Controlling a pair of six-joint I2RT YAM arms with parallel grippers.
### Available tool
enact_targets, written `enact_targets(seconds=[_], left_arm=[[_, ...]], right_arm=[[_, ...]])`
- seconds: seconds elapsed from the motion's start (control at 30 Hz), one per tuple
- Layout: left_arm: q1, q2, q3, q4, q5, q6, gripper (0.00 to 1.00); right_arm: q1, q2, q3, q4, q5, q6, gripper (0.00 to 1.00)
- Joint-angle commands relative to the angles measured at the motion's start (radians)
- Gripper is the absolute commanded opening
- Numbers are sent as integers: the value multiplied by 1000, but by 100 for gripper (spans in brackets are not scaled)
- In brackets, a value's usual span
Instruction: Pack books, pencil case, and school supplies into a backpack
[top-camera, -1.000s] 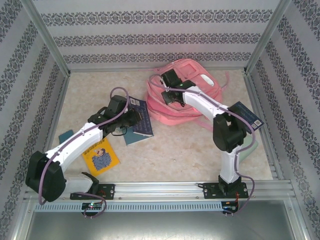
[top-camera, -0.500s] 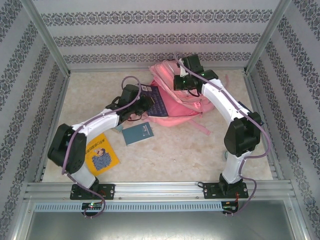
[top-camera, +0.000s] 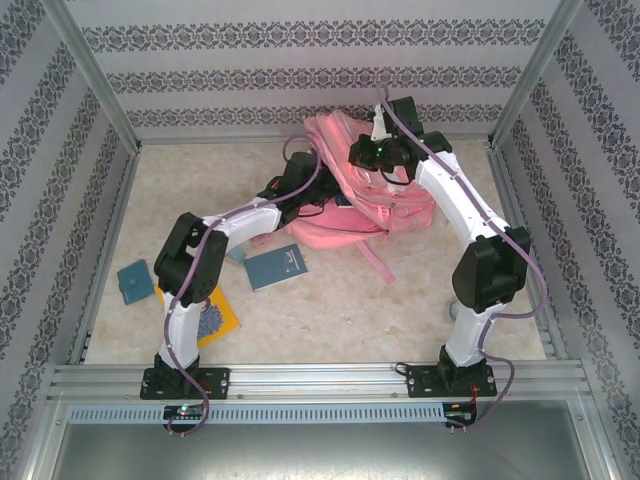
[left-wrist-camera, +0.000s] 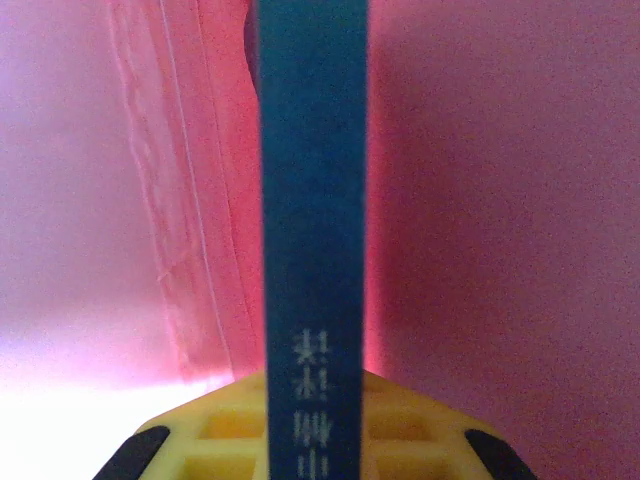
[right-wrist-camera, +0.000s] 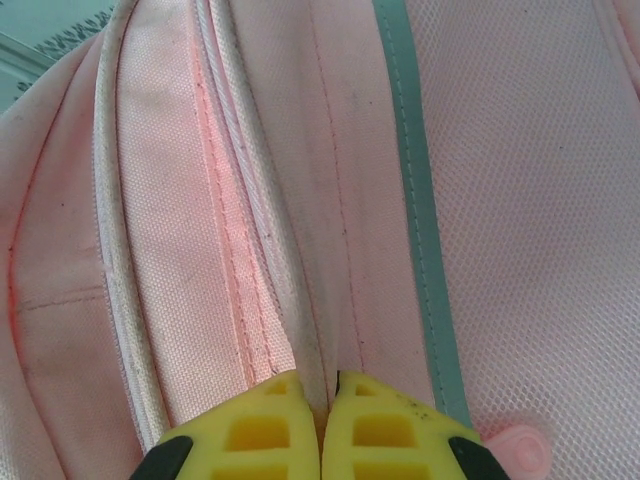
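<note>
The left gripper (left-wrist-camera: 314, 432) is clamped on a thin dark navy book (left-wrist-camera: 312, 200), which it holds edge-on with pink fabric close on both sides. It sits at the left edge of the large pink fabric backpack (top-camera: 385, 205) at the far side of the desk (top-camera: 400, 300). The right gripper (right-wrist-camera: 329, 405) has its yellow fingers (right-wrist-camera: 250, 425) pressed together on a fold of the backpack's seam. A flat grey-teal book (top-camera: 275, 267) and a yellow book (top-camera: 222, 314) lie on the desk beside the left arm.

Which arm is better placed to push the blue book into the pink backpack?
Left. Its jaws are shut on the blue book, which stands edge-on with pink backpack fabric on both sides. The right arm pinches a seam of the backpack in its jaws, so it is not free.
</note>
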Motion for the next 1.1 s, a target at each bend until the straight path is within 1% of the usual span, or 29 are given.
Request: enact_targets(seconds=[0.0, 0.13, 0.2, 0.33, 0.53, 0.6, 0.73, 0.77, 0.8, 0.87, 0.9, 0.97, 1.07], left_arm=[[-22, 76, 107, 81, 8, -34, 0], [-41, 189, 211, 89, 1, -78, 0], [-56, 235, 265, 58, -21, -75, 0], [-86, 321, 404, -82, -55, -27, 0], [-115, 426, 564, -225, -95, -3, 0], [-120, 438, 592, -275, -108, 14, 7], [-120, 435, 597, -334, -129, 45, 29], [-120, 431, 598, -343, -132, 53, 33], [-120, 427, 597, -358, -135, 64, 39], [-121, 410, 598, -391, -151, 88, 54], [-121, 397, 598, -411, -162, 109, 59], [-120, 373, 594, -451, -183, 141, 65], [-119, 326, 566, -477, -205, 182, 71]], right_arm=[[-10, -49, 67, 90, -72, 32, 0], [-17, -36, 81, 83, -93, 25, 0], [-17, -32, 88, 74, -98, 17, 0], [-18, -26, 90, 69, -108, 13, 0], [-19, -21, 92, 67, -117, 9, 0], [-20, -24, 90, 62, -112, 5, 0], [-24, -32, 69, 66, -104, 3, 0], [-25, -33, 64, 67, -102, 3, 0], [-25, -35, 60, 68, -102, 3, 0], [-29, -35, 55, 68, -102, 3, 0], [-29, -36, 53, 67, -100, 2, 0], [-30, -37, 50, 66, -96, -3, 0], [-31, -40, 39, 67, -88, -9, 0]])
